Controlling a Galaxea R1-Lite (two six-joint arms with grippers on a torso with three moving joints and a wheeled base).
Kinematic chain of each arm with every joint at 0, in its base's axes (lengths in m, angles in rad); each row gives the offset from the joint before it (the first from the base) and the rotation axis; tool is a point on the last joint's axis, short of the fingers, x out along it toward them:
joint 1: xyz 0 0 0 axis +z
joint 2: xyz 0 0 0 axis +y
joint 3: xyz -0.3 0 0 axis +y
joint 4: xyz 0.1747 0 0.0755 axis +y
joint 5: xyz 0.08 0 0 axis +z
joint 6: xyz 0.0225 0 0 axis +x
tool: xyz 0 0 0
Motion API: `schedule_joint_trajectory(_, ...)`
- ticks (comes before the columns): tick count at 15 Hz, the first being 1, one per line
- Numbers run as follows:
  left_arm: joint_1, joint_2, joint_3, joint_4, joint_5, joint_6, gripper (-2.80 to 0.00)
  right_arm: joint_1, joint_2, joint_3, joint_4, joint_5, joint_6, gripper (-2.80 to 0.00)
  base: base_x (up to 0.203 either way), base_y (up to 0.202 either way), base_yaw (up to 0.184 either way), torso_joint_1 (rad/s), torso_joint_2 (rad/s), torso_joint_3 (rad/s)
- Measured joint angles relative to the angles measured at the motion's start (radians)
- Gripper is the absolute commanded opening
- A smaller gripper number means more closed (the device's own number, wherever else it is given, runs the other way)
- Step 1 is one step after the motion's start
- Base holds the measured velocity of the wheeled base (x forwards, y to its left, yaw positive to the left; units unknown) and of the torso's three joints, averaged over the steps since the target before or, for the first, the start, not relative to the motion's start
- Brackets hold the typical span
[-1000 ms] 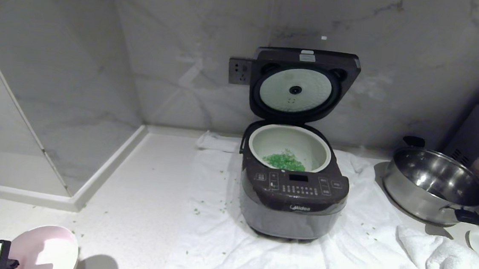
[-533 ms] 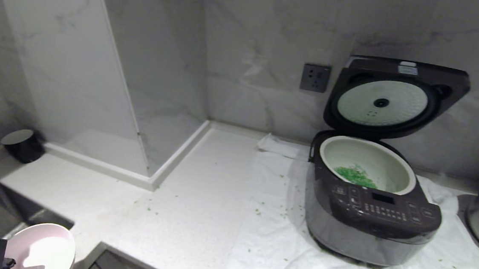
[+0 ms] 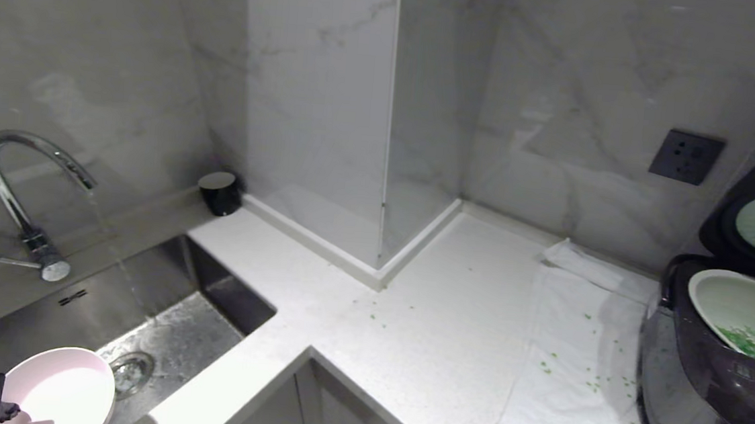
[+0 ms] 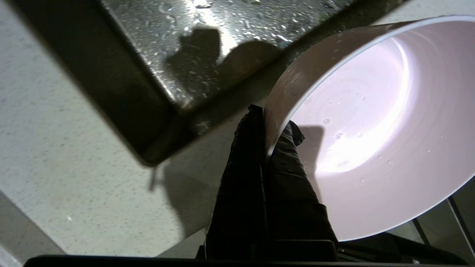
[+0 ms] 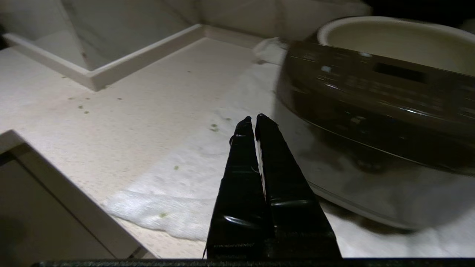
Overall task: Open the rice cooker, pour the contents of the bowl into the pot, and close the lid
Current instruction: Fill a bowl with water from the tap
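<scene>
- Left gripper (image 4: 268, 126) clamped on rim of empty bowl (image 4: 371, 126), above counter edge by sink.
- Right gripper (image 5: 254, 120) closed, empty, near rice cooker (image 5: 371, 100).
- Lid (image 3: 754, 215) up; green bits (image 3: 751, 342) inside pot (image 3: 735, 294).

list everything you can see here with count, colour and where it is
rice cooker: 1, dark brown-grey, far right on the cloth
lid: 1, dark, raised
pot: 1, off-white, in the cooker
green bits: many, green, in the pot
cloth: 1, white, under the cooker
sink: 1, steel, left
faucet: 1, chrome, behind the sink
socket: 1, grey, wall
bowl: 1, pink, empty, over the counter edge by the sink
left gripper: jaws clamped on the bowl rim
right gripper: jaws shut, near the cooker
</scene>
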Motion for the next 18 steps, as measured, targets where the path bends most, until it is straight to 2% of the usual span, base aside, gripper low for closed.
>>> schedule_joint_trajectory(3,0.000,0.011,-0.003,-0.005,0.000,-0.005,-2.80,0.000,0.000,0.000,0.000,0.000,0.001,-2.80,-0.001,0.000,0.024,0.001,0.00,0.001)
schedule_joint_trajectory(6,0.000,0.072,-0.061,-0.005,0.000,-0.048,-2.80,0.000,0.000,0.000,0.000,0.000,0.001,-2.80,0.000,0.000,0.000,0.000,0.00,0.000)
schedule_joint_trajectory(12,-0.067,0.269,-0.332,0.050,0.009,-0.217,-2.80,0.000,0.000,0.000,0.000,0.000,0.000,-2.80,0.000,0.000,0.000,0.000,0.00,0.000)
schedule_joint_trajectory(16,-0.094,0.409,-0.498,0.089,0.018,-0.245,-2.80,0.000,0.000,0.000,0.000,0.000,0.000,-2.80,0.000,0.000,0.000,0.000,0.00,0.000)
schedule_joint_trajectory(18,-0.114,0.497,-0.609,0.142,0.051,-0.270,-2.80,0.000,0.000,0.000,0.000,0.000,0.001,-2.80,0.000,0.000,0.000,0.000,0.00,0.000)
